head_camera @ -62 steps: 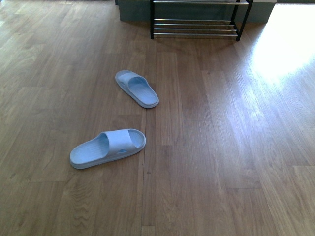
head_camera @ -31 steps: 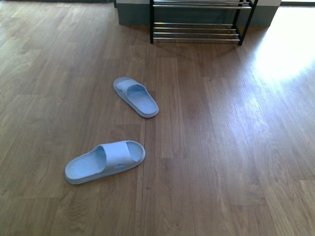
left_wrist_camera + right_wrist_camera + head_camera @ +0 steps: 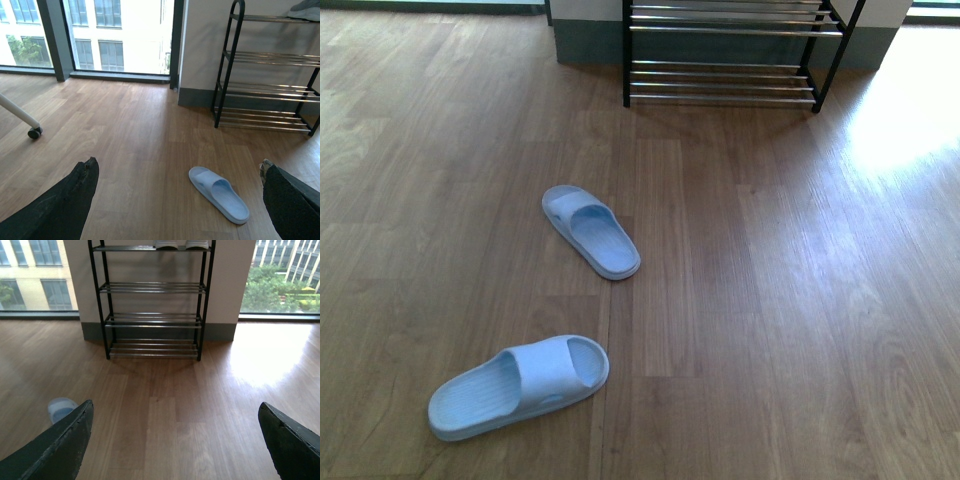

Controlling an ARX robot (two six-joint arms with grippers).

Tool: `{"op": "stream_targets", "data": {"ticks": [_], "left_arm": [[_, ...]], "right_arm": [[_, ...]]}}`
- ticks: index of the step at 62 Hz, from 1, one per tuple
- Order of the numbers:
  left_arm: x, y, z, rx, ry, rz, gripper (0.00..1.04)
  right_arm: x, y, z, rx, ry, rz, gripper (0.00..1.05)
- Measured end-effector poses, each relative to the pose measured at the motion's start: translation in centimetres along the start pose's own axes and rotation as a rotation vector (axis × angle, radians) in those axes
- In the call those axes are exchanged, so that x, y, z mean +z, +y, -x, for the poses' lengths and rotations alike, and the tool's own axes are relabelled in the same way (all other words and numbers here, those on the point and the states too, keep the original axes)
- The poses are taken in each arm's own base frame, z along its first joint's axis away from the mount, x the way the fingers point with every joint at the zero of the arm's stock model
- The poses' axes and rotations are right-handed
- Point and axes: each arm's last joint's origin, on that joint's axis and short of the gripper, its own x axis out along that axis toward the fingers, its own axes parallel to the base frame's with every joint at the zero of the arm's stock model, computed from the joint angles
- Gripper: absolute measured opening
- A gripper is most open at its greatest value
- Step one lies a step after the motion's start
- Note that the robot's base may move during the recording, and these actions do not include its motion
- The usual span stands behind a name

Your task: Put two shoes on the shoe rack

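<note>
A nearer pale blue moulded rubber slide point(image 3: 520, 385) lies at the lower left of the front view, its footbed ribbed and its open toe pointing right. A farther pale blue rubber slide point(image 3: 590, 232) lies at an angle left of centre, well apart from the first. Both rest on the glossy wood-plank floor point(image 3: 800, 300). The shoe rack of black metal end frames and chrome rods point(image 3: 725, 70) stands at the top edge. Bare planks run open between slides and rack and across the whole right half, with glare at the upper right. The left tool point(image 3: 178, 164) and right tool point(image 3: 176, 405) both gape wide, their dark rough fingers holding nothing.
</note>
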Motion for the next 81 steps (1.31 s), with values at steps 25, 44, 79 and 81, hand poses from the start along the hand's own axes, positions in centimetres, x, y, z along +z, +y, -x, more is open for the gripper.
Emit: {"op": "stream_targets", "data": {"ticks": [25,44,79,81], "left_arm": [[0.8,-0.6,-2.6,0.483,0.475,0.111,0.95],[-4.2,-4.2,-15.2,0.268,0.921,-0.162,0.95],[-23.6,-10.5,-21.4,-0.281,1.343,-0.651,0.95],[-24.2,-10.8,-21.1,-0.314,1.352,-0.680,0.95]], "right_arm": [[0.0,0.0,0.0,-0.007,0.000,0.000,0.96],[0.0,0.0,0.0,-0.006,0.001,0.000,0.96],[0.0,0.0,0.0,-0.006,0.001,0.000,0.96],[0.0,0.0,0.0,-0.006,0.001,0.000,0.96]]}}
